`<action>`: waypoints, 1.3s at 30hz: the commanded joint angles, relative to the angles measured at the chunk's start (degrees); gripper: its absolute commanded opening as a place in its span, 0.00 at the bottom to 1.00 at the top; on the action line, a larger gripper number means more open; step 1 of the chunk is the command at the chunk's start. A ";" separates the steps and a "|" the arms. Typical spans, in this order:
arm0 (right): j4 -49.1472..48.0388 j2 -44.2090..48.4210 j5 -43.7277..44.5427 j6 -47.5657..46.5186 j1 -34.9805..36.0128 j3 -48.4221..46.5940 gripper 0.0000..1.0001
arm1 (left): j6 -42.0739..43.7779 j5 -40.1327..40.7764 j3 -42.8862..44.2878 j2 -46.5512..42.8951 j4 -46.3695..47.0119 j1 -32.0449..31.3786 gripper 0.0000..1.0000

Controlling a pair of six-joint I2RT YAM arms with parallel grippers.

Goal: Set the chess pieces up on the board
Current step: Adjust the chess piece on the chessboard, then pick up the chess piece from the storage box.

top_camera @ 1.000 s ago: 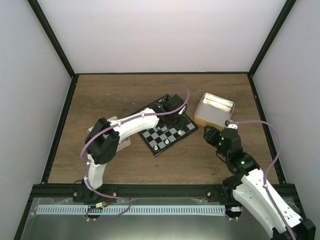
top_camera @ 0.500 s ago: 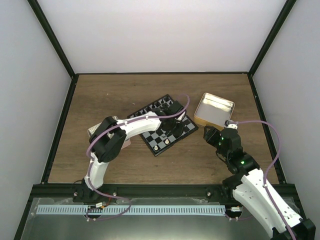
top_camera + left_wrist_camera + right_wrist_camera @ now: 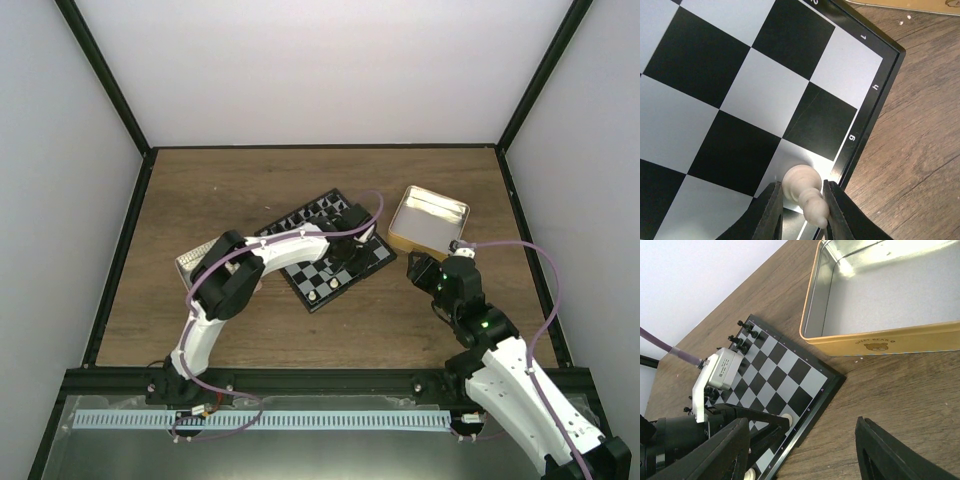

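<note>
The board [image 3: 322, 250] has black and silvery checks and lies tilted at the table's middle; it also shows in the left wrist view [image 3: 740, 90] and the right wrist view [image 3: 785, 375]. My left gripper [image 3: 801, 210] is shut on a cream-white chess piece [image 3: 805, 192], whose base rests on a light square by the board's right rim. The same piece shows in the right wrist view [image 3: 788, 418]. Another cream piece [image 3: 749, 474] stands near the front rim. Black pieces [image 3: 742, 337] line the far edge. My right gripper [image 3: 805, 460] is open and empty over bare wood beside the board.
A gold tin [image 3: 428, 220], open and empty, stands right of the board; it also shows in the right wrist view [image 3: 880, 305]. A second tin [image 3: 197, 262] lies left of the board under my left arm. Black frame rails edge the table.
My left arm's elbow has shifted right while its gripper has come down a little toward the board's right edge with the piece. The right arm has not moved.
</note>
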State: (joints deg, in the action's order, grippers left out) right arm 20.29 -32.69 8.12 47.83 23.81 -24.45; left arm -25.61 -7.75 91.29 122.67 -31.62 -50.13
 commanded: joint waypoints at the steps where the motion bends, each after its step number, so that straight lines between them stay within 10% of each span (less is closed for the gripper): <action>1: -0.60 0.25 0.76 -0.11 0.22 -0.04 0.59 | -0.41 0.10 1.70 1.62 0.33 0.43 0.25; 20: -0.85 0.08 0.41 0.04 0.23 -0.11 0.59 | -1.69 16.02 -11.22 -20.84 1.29 1.78 0.45; 39: -2.17 -1.52 -0.90 0.62 0.30 0.18 0.59 | -12.71 25.67 -51.10 -51.11 4.84 30.17 0.42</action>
State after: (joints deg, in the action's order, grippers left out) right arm 19.64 -33.87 7.44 47.88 23.81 -24.36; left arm -36.97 17.32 44.14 74.94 -27.55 -23.75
